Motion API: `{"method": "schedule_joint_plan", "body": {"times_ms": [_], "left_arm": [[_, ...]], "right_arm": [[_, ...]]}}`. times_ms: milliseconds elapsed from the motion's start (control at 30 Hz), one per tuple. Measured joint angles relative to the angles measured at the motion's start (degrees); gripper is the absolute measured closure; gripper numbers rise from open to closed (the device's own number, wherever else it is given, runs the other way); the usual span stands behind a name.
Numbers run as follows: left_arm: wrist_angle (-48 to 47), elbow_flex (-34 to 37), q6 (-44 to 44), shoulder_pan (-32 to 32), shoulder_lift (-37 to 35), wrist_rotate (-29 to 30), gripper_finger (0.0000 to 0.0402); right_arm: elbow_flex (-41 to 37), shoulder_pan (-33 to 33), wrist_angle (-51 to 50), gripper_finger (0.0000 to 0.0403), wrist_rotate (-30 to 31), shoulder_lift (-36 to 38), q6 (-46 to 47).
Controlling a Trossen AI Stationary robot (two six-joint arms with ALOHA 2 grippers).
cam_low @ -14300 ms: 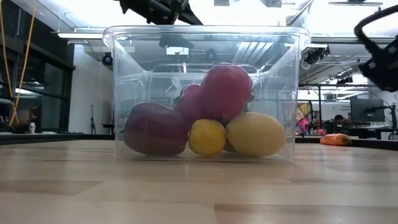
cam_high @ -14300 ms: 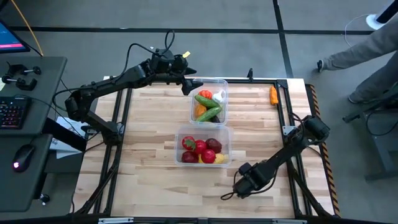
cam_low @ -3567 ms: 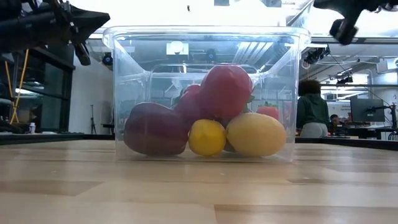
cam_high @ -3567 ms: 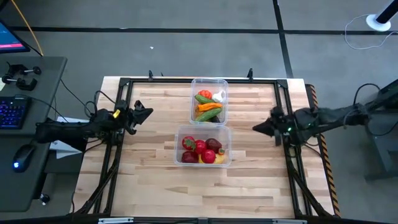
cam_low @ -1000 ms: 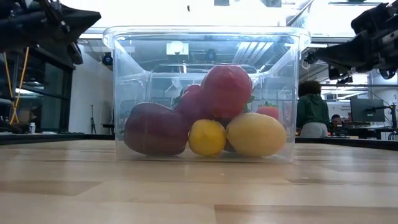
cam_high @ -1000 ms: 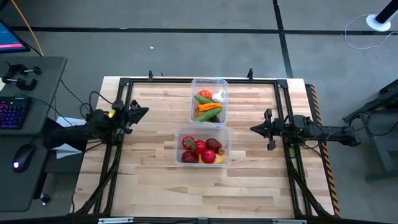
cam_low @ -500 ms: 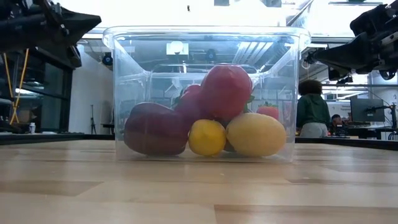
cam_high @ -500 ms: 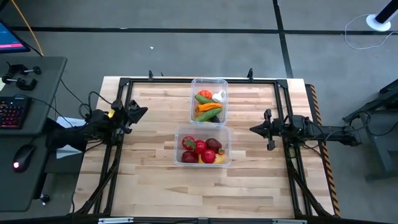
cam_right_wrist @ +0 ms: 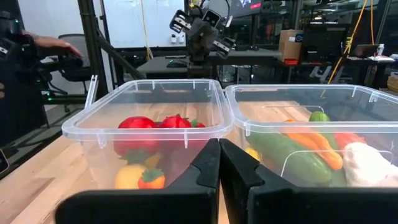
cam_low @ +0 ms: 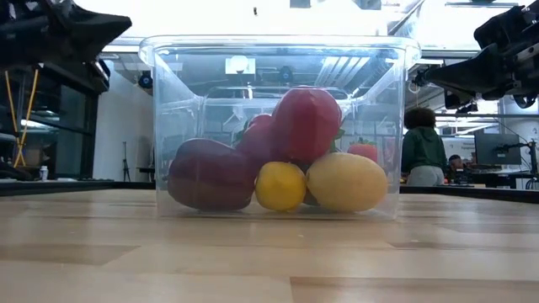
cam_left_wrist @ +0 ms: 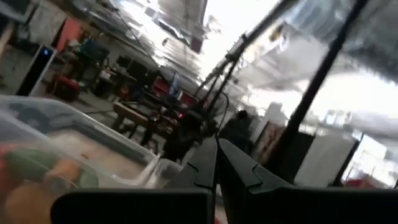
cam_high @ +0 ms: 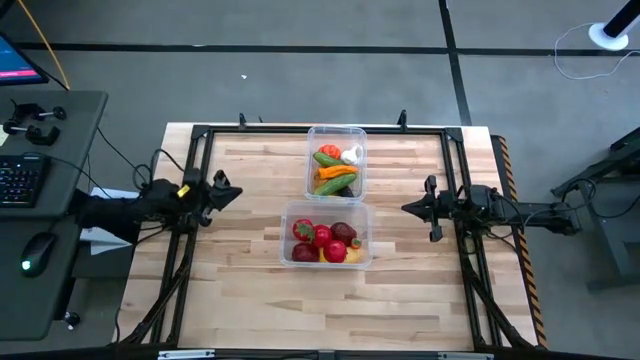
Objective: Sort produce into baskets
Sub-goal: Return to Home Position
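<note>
Two clear baskets stand end to end at the table's middle. The far basket (cam_high: 337,132) holds green cucumbers (cam_high: 333,163), an orange carrot, a tomato and white garlic. The near basket (cam_high: 327,207) holds red tomatoes (cam_high: 320,237), a purple eggplant (cam_low: 210,174) and yellow lemons (cam_low: 347,182), some resting on others. My left gripper (cam_high: 236,192) hovers shut over the table's left side and points at the baskets. My right gripper (cam_high: 405,208) hovers shut over the right side and points level at them; both baskets (cam_right_wrist: 149,99) show past its fingers (cam_right_wrist: 208,163).
A black metal frame (cam_high: 190,160) runs around the table top. A desk with keyboard (cam_high: 20,180) and mouse stands left of the table. A person (cam_low: 421,145) stands in the room beyond, and a hand (cam_right_wrist: 53,42) shows off the table in the right wrist view.
My left gripper has swung a little toward the table's near edge and tipped lower, and closed. My right gripper has risen, turned level and closed, and the carrot has gone from the table into the far basket; the baskets have kept still.
</note>
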State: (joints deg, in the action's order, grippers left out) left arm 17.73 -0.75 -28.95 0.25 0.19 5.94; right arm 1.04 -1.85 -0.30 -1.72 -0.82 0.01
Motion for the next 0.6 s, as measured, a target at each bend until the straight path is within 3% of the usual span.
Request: {"method": "schedule_joint_plan", "body": {"times_ms": [200,300,600], "left_arm": [[-8.84,-0.02,24.01,-2.46,0.0,-1.24,0.0401],[-16.3,0.07,25.99,-2.48,0.02,-0.81,0.0401],[-16.98,0.04,27.08,-0.56,0.0,-3.58,0.0401]], "right_arm": [[0.0,-0.01,0.01,0.0403,0.0,0.0,-0.01],[0.0,0.0,0.0,0.0403,0.02,0.0,-0.02],[0.0,0.0,0.0,0.0403,0.0,-0.02,-0.02]]}}
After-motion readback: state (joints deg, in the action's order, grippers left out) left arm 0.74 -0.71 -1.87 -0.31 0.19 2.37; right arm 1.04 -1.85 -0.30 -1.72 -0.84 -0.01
